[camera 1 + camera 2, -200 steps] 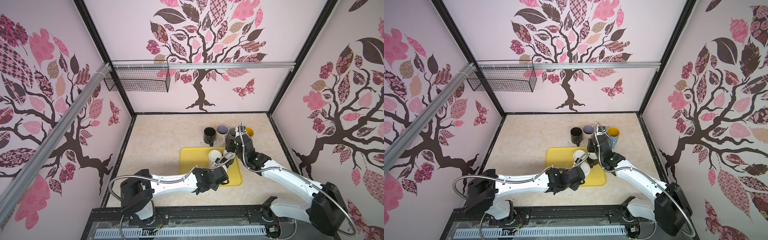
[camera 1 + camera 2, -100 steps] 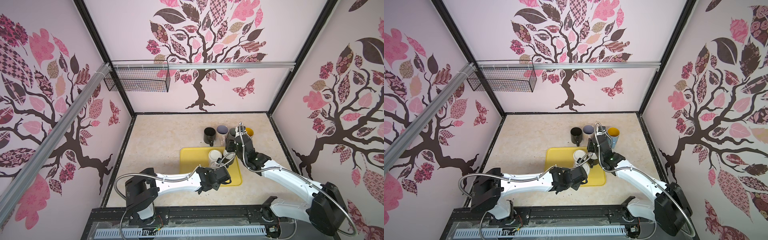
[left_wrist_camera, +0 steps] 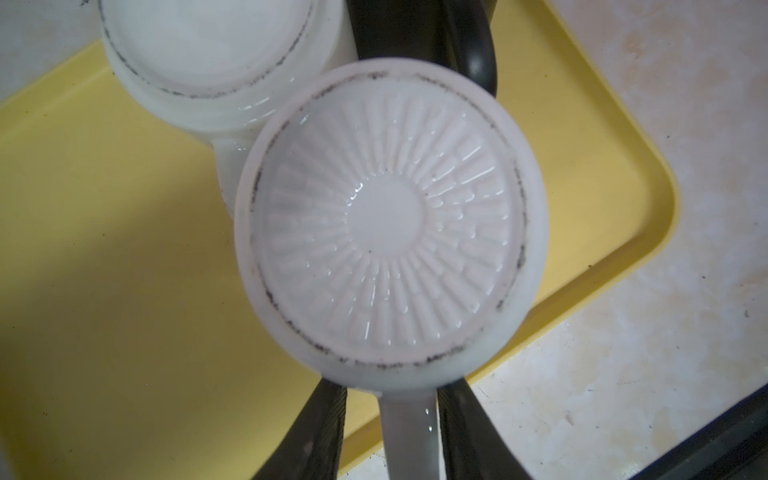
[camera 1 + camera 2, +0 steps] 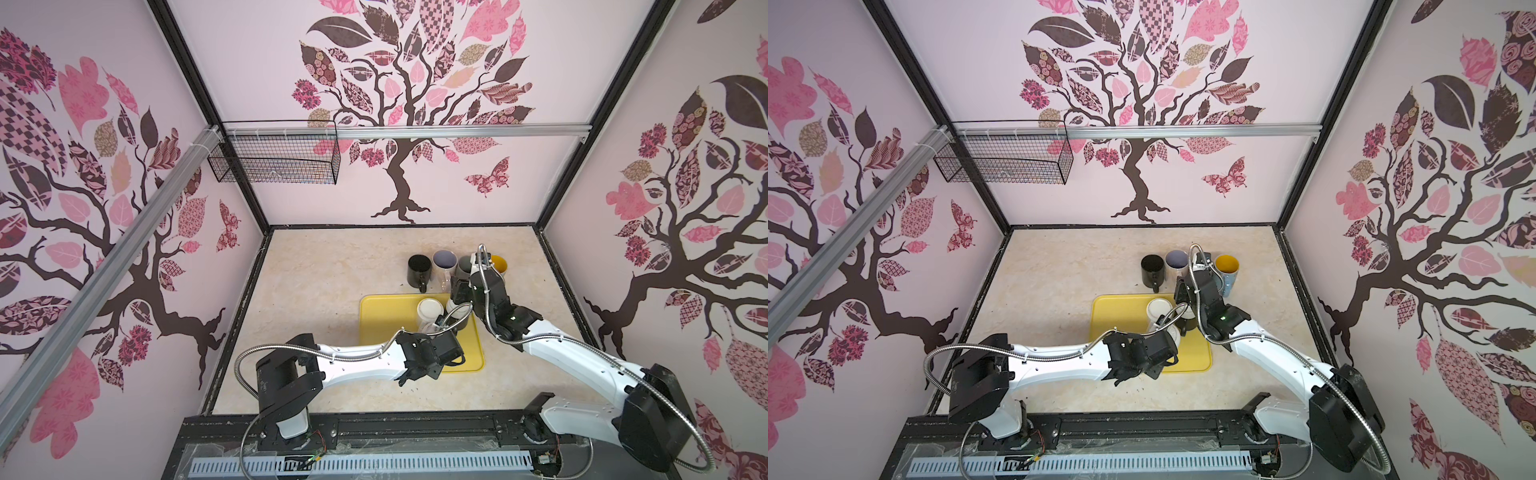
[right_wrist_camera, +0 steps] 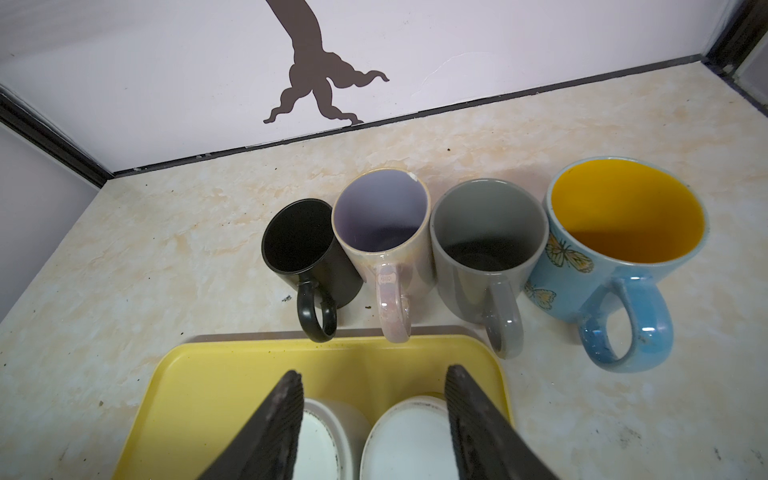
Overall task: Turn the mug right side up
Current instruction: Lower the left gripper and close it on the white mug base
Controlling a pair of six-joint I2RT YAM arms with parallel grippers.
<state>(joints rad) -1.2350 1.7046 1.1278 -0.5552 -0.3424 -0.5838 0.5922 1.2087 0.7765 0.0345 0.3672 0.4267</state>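
Left wrist: mug (image 3: 386,232) is base up, ribbed underside to the camera, over the tray (image 3: 124,249) near its near right corner. Resting or lifted: cannot tell.
Handle: handle (image 3: 409,436) points straight back at the left gripper (image 3: 392,388).
Left claw: jaws apart, straddling the handle. One finger (image 3: 457,415) is against it; a strip of tray shows between the handle and the other finger. Not clamped.
Neighbours: second white mug (image 3: 208,41), also base up, sits just beside the mug. A dark mug (image 3: 469,41) is just past it, only its side and handle in frame.
Right wrist: right gripper (image 5: 372,372) has its jaws apart with nothing between them. It hangs above two white bases (image 5: 409,440) at the tray's far side.
Mug row: mug row (image 5: 488,232) is four upright mugs: black, lilac, grey, and blue with a yellow inside. They stand on the table (image 5: 166,249) just behind the tray, handles toward it.
Top views: left arm (image 4: 357,365) lies low along the tray's near edge in both, its wrist covering most of the mug. Right arm (image 4: 573,357) comes in from the right, its gripper over the tray's far right.
Change vs a second ago: left jaws have narrowed and the left arm has reached slightly further right. Right arm, tray and mug row are unmoved.
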